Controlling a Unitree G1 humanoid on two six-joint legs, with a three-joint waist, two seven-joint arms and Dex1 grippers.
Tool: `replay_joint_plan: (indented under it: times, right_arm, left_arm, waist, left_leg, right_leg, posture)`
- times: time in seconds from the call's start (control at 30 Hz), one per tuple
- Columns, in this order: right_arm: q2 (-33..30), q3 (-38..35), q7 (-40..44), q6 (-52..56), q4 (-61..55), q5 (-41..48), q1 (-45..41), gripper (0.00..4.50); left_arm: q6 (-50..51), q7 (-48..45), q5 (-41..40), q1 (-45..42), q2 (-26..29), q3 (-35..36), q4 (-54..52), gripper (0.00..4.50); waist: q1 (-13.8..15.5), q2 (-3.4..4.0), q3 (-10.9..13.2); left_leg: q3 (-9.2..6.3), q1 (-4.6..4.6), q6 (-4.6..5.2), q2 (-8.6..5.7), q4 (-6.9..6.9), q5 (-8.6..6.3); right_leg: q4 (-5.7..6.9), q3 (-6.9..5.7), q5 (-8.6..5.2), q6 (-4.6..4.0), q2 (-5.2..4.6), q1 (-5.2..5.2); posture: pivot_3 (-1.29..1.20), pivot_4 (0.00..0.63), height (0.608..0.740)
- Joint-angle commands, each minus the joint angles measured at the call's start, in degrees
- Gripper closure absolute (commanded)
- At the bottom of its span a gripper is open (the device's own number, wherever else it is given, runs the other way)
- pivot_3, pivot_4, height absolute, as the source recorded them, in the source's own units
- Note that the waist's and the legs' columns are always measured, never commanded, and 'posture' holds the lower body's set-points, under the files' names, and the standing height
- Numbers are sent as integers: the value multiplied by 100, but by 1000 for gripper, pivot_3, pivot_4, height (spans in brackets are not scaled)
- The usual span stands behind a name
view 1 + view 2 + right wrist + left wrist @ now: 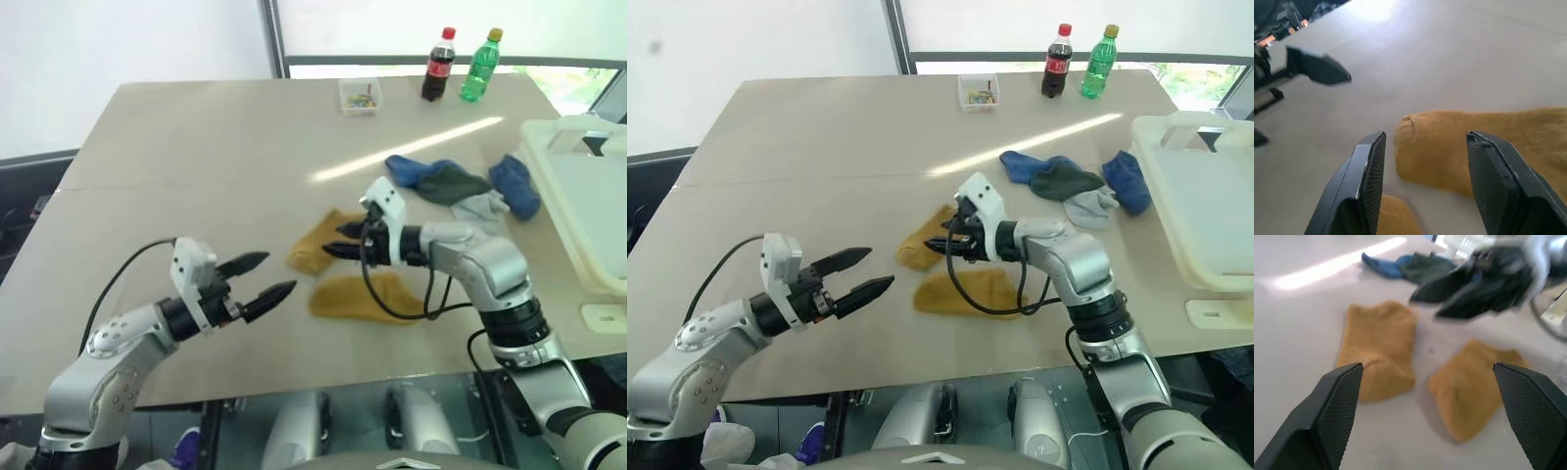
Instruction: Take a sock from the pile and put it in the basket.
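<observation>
Left gripper (263, 277): nearest the camera, low over the near part of the surface (196, 147), pointing toward the two yellow socks; jaws spread wide, nothing between them.
Right gripper (340, 241): just beyond, pointing toward the robot's left, hanging over the edge of the farther yellow sock; jaws apart and empty, with the yellow knit showing in the gap below them in the right wrist view.
Sock (319, 240): mustard yellow, lying flat on the surface, angled, free of both grippers.
Second yellow sock (364, 297): same colour, flat on the surface just nearer than the first, apart from it by a narrow strip of bare surface; the right arm's black cable loops over it.
Pile (460, 186): farther back and to the right; two blue socks (416, 169), a dark green one and a pale grey one, loosely overlapping; well apart from the yellow pair.
Basket (588, 196): white, at the right edge of the surface, just beside the pile; inside not readable from here.
Clear box (360, 96): small, at the far side of the surface, with small coloured bits inside.
Bottles: a dark cola bottle (438, 67) with a red cap and a green bottle (480, 67) with a yellow cap, upright, side by side at the far edge.
</observation>
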Motion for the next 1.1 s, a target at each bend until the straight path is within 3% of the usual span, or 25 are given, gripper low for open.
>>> replay_joint_plan:
  times: [0.03, 0.2, 0.43, 0.5, 0.57, 0.73, 0.8, 1.1]
  right_arm:
    - [81, -75, -357, -1047, 778, -498, -353, 1872]
    - [294, -59, -609, -2161, 2399, -1054, -889, 1872]
    - [349, 81, -490, -2598, 3571, -1494, -1198, 1872]
    - [297, 152, -293, -2552, 3603, -1553, -1156, 1781]
    - [256, 228, -146, -2540, 3649, -1633, -1110, 2351]
    - [197, 164, -239, -2493, 3667, -1800, -1048, 4500]
    - [138, 61, -314, -2343, 3518, -1785, -1004, 4500]
    - [-311, -594, -590, -666, 1039, -1203, 82, 4500]
  left_arm:
    - [-25, 508, 431, -213, -136, -227, 18, 0]
    - [455, 1340, 577, -455, -511, -389, 21, 0]
    - [1084, 2366, 683, -764, -1163, -598, -29, 0]
    - [1151, 2521, 797, -830, -1324, -768, 19, 548]
    - [1157, 2623, 925, -888, -1470, -933, 126, 1380]
    - [1059, 2662, 1100, -1129, -1676, -1088, 373, 3803]
    - [1005, 2625, 1136, -1273, -1674, -1041, 504, 4422]
    - [661, 1644, 767, -1862, -1412, -835, 850, 4422]
  waist:
    - [0, 1, 0]
    - [-5, -1, 0]
    - [8, -2, 0]
    - [7, -2, 0]
    - [0, -2, 0]
    - [0, -1, -1]
    - [10, -1, -1]
    - [25, -2, -1]
  left_leg:
    - [1, 4, 1, 0, 0, 0]
    - [4, 2, -1, -3, 0, 2]
    - [3, -4, -24, -2, -3, 15]
    - [4, -6, -23, -5, -3, 15]
    - [5, -5, -23, -6, -3, 15]
    - [2, 3, -6, -2, -8, 5]
    - [2, 3, -5, -2, -8, 4]
    - [-1, -4, -23, -7, -7, 15]
  right_leg:
    - [0, 0, -2, -3, 0, 2]
    - [2, 5, 2, 2, 1, 0]
    - [0, 4, 2, 2, 1, -2]
    - [-2, 4, 3, 3, -3, -1]
    - [-2, 6, 3, 3, -4, -1]
    - [5, 4, 2, 2, 0, 0]
    - [7, 4, 3, 2, 0, 0]
    - [1, 0, 2, 2, -8, 0]
  posture:
    - [0, 150, 737]
    - [0, 150, 737]
    - [0, 150, 737]
    - [0, 150, 737]
    - [0, 150, 737]
    - [0, 150, 737]
    - [0, 150, 737]
    - [0, 150, 737]
